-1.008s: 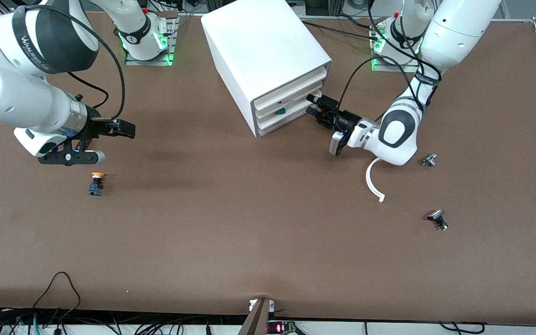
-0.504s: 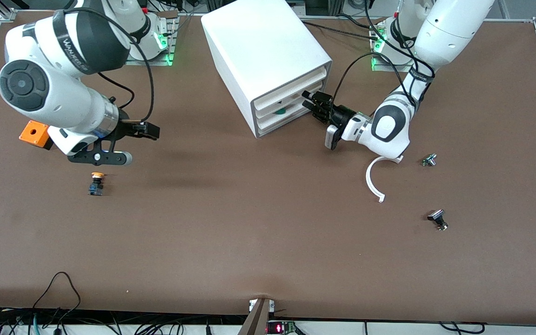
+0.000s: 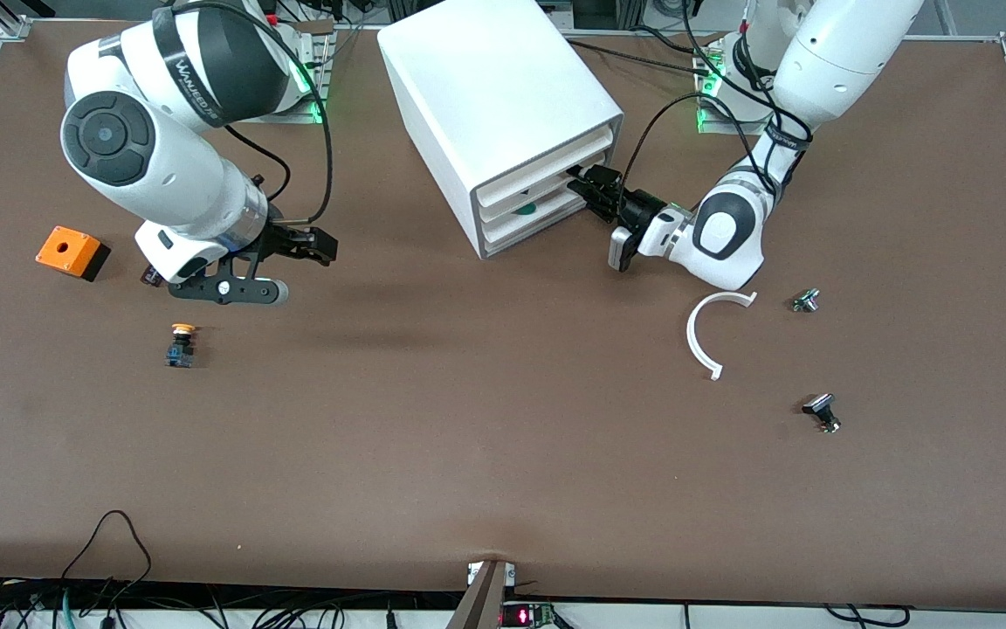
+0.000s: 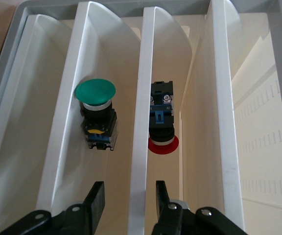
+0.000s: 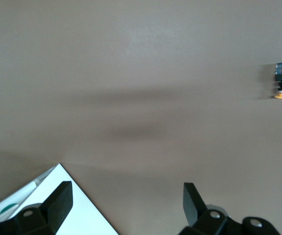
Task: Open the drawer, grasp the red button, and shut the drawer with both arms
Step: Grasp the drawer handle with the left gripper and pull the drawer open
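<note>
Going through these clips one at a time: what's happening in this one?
The left arm's tool is at the front of the white cabinet, its fingers straddling the front edge of a drawer. Inside lie the red-capped button and a green-capped one in neighbouring drawers. The right arm's tool hangs open over bare table between the cabinet and an orange-capped button. No drawer is pulled out yet.

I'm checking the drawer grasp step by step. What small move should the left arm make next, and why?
Probably close the left end effector fully on the drawer front, then pull. Its fingers straddle the white edge with gaps either side. The red button lies inside that drawer, beside the one with the green button. The right end effector waits open above the table.
</note>
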You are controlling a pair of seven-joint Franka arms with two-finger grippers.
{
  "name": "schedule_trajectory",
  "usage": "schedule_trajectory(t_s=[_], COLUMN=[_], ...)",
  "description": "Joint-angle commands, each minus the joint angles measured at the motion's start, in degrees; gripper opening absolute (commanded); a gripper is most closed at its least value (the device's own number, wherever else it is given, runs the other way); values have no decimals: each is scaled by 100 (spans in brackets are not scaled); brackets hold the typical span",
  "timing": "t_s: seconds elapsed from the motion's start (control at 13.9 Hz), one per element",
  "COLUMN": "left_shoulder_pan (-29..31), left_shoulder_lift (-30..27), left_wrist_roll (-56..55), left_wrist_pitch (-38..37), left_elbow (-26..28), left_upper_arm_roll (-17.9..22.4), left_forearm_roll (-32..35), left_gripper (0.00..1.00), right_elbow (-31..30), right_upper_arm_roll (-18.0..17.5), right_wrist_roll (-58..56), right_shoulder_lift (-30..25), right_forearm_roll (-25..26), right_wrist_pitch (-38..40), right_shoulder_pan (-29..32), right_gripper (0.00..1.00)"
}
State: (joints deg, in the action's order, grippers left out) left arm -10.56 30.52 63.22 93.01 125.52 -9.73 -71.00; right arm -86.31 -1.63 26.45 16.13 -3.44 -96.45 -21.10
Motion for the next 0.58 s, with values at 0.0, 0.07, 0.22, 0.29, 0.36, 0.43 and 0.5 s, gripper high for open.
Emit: schedule_trajectory(t_s=[0.0, 0.07, 0.22, 0.29, 0.36, 0.43, 0.5], left_shoulder_pan=[-113, -113, -139, -183, -183, -149, -96], left_shoulder_lift=[-55, -55, -37, -28, -11, -2, -2], left_wrist_roll=[156, 156, 156, 156, 156, 156, 156], left_wrist_pitch=[85, 85, 234, 269, 279, 287, 279], left_elbow=[105, 105, 104, 105, 105, 78, 52], left_upper_arm_roll=[-20, -20, -46, -116, -126, -117, -117], left_forearm_roll=[-151, -151, -239, -274, -301, -292, -292], left_gripper=[33, 25, 17, 13, 10, 9, 8], right_elbow=[96, 96, 105, 105, 105, 105, 105], right_upper_arm_roll=[32, 32, 32, 32, 32, 32, 32], right_wrist_roll=[194, 255, 361, 405, 405, 414, 423], right_shoulder_lift=[110, 127, 171, 180, 206, 207, 215], right_forearm_roll=[-42, -42, -42, -42, -42, -42, -42], right_wrist_pitch=[-233, -286, -435, -514, -567, -629, -681], right_shoulder_pan=[-149, -184, -281, -325, -351, -360, -360], right_gripper=[100, 100, 100, 100, 100, 100, 100])
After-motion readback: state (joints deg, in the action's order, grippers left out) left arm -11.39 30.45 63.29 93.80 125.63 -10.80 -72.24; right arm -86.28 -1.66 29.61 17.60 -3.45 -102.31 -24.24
